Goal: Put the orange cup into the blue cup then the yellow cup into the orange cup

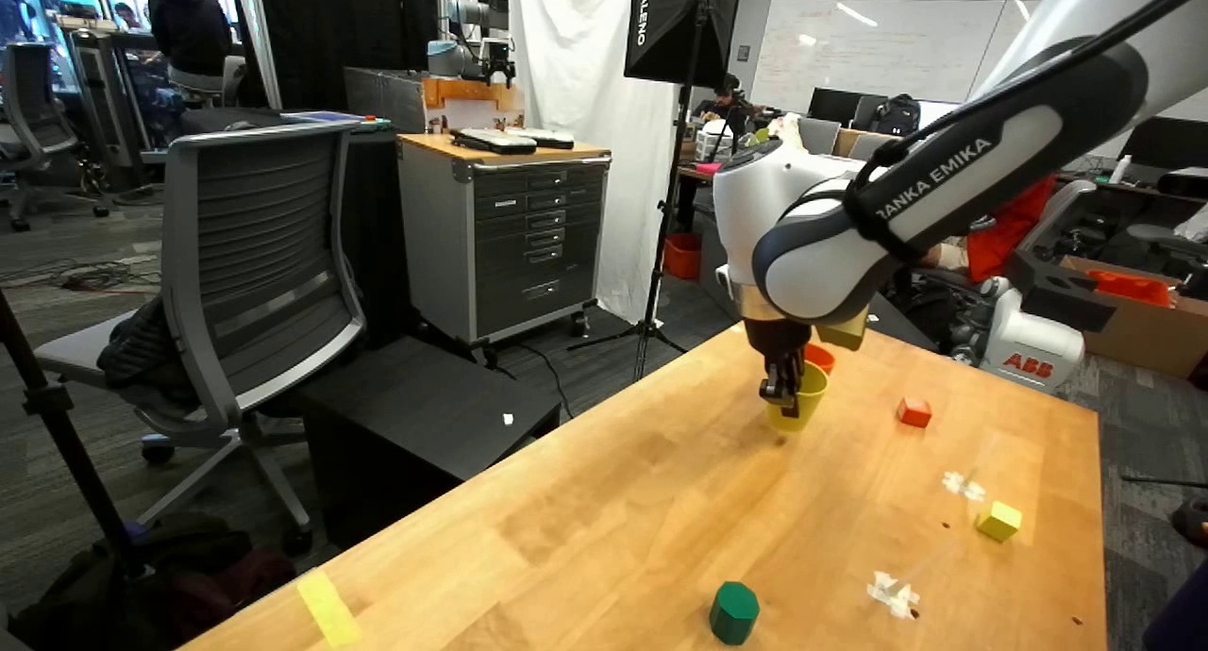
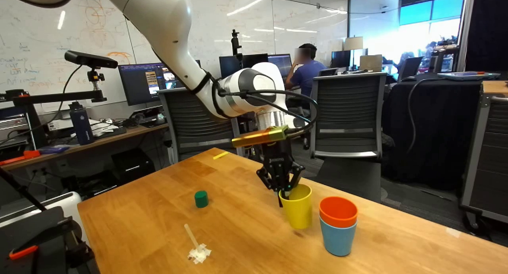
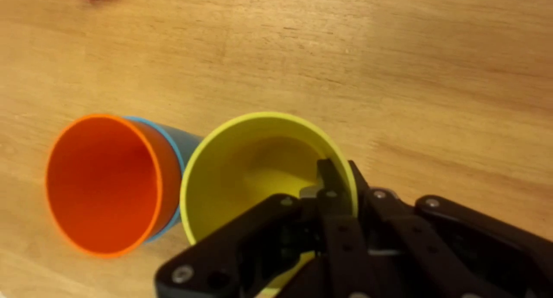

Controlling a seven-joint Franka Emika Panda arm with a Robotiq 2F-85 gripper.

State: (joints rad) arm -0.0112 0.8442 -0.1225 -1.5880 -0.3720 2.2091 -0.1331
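- The gripper (image 3: 341, 172) pinches the yellow cup (image 2: 298, 215) by its wall, one finger inside, one outside;
- near it, the orange cup (image 2: 338, 212) sits in the blue cup (image 2: 338, 240), upright on the table (image 2: 242, 210);
- farther off, a green cylinder (image 2: 201, 199).

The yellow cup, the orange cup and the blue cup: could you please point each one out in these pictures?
Yellow cup (image 2: 298, 213), in an exterior view: its outer wall.
Orange cup (image 3: 106, 185), in the wrist view: its inside.
Blue cup (image 2: 338, 240), in an exterior view: its outer wall.
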